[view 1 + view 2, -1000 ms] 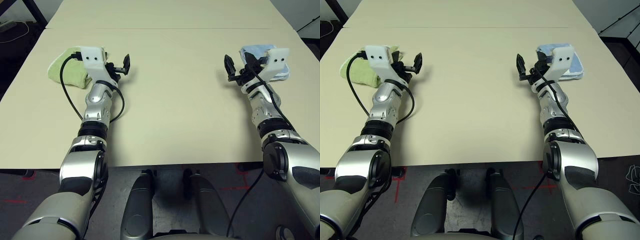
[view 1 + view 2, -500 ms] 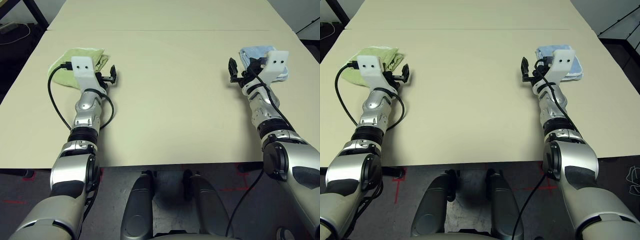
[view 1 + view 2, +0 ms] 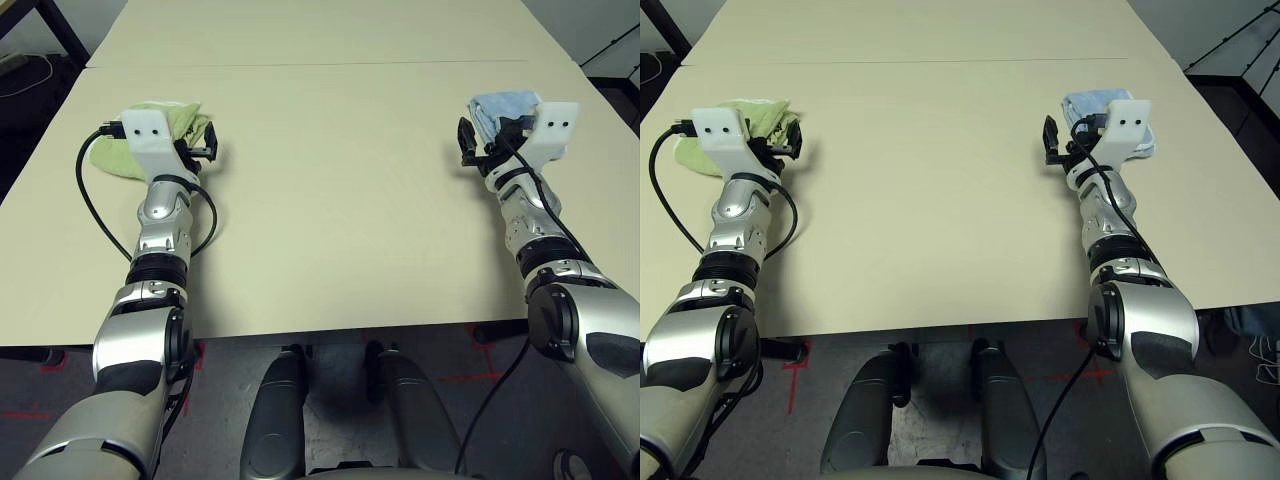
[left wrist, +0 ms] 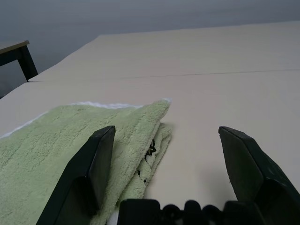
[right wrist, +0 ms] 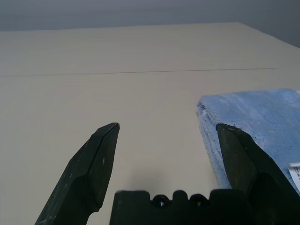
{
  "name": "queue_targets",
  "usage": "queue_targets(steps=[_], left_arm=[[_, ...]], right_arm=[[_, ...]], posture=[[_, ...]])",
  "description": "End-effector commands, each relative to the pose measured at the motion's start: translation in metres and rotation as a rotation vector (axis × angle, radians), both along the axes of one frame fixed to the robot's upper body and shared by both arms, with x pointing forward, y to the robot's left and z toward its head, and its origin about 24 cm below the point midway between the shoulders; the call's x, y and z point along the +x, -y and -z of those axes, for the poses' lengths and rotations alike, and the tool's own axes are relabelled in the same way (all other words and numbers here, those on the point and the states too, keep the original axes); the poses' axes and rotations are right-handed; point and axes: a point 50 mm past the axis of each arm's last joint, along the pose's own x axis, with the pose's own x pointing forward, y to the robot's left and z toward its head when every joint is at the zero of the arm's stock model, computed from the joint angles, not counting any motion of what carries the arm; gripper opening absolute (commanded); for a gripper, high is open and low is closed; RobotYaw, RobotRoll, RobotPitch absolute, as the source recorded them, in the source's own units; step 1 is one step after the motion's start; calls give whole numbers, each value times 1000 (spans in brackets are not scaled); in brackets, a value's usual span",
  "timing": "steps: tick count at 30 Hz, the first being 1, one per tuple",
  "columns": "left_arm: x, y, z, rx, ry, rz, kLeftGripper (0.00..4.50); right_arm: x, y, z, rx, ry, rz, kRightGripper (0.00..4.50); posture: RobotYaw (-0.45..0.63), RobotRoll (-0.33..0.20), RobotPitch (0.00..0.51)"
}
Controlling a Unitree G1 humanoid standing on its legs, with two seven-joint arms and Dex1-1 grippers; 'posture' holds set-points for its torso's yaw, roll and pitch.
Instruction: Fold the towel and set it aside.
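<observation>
The towel (image 4: 61, 154) lies folded in soft layers on the surface (image 3: 340, 200), just ahead of the left gripper (image 4: 161, 140), whose fingers are spread and empty. The right gripper (image 5: 164, 140), well apart from the towel, also has its fingers spread, beside the blue towel (image 5: 262, 122). Being terry, the towel should be light, limp and grippy; a pinch through the stacked edge by the black stitching looks best.

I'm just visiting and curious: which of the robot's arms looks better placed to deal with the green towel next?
The left. Its open left gripper hangs right at the folded green towel on the table's left side. The right gripper sits far across, beside a blue towel.
</observation>
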Motion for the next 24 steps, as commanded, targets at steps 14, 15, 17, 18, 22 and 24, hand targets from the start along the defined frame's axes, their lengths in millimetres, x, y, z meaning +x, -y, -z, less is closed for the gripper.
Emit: queue_targets(steps=[14, 15, 17, 18, 22, 24], left_arm=[[-6, -13, 15, -29, -51, -54, 4469], [-6, -13, 14, -29, -50, -55, 4469], [-6, -14, 14, -29, -50, -56, 4469], [-6, -14, 14, -29, -50, -56, 4469], [-6, -15, 13, -30, -47, -59, 4469], [-6, -15, 12, -30, -46, -58, 4469]], right_arm=[[-1, 4, 6, -22, -29, 64, 4500], [-1, 5, 6, -21, -25, 66, 4500], [-1, 5, 5, -19, -25, 72, 4500], [-1, 4, 5, -19, -26, 72, 4500], [-1, 4, 5, -19, -25, 78, 4500], [0, 3, 5, -17, -23, 78, 4500]], posture=[[-2, 0, 194], [-3, 0, 194], [-3, 0, 193], [-3, 0, 193], [-3, 0, 192], [-3, 0, 191]])
